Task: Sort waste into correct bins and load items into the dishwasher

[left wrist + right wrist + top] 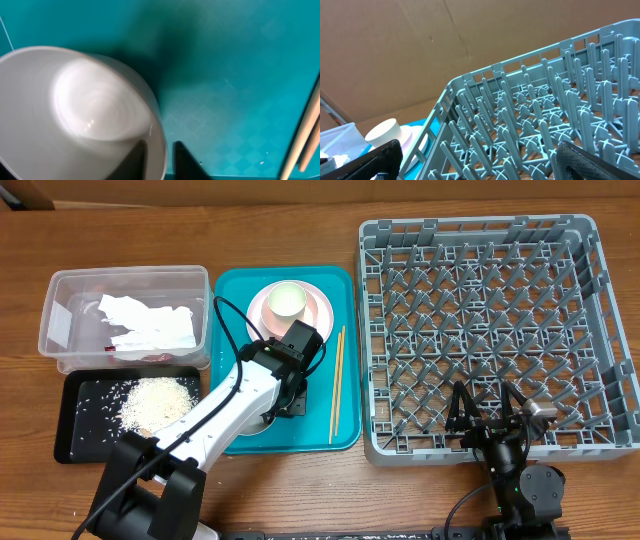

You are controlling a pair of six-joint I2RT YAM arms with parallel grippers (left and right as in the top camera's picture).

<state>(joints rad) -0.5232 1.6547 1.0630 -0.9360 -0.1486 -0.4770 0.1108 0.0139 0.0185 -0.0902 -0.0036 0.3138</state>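
Note:
A pale bowl rests on the teal serving tray. My left gripper straddles its rim, one finger inside and one outside, with a thin gap showing, so it is open. From overhead the left gripper covers most of the bowl. The cream cup stands on the pink plate. Chopsticks lie along the tray's right side. My right gripper hangs open over the front edge of the grey dish rack, holding nothing.
The clear tub at the left holds white tissue. In front of it the black tray carries a heap of rice. The right wrist view shows rack pegs and the cup beyond.

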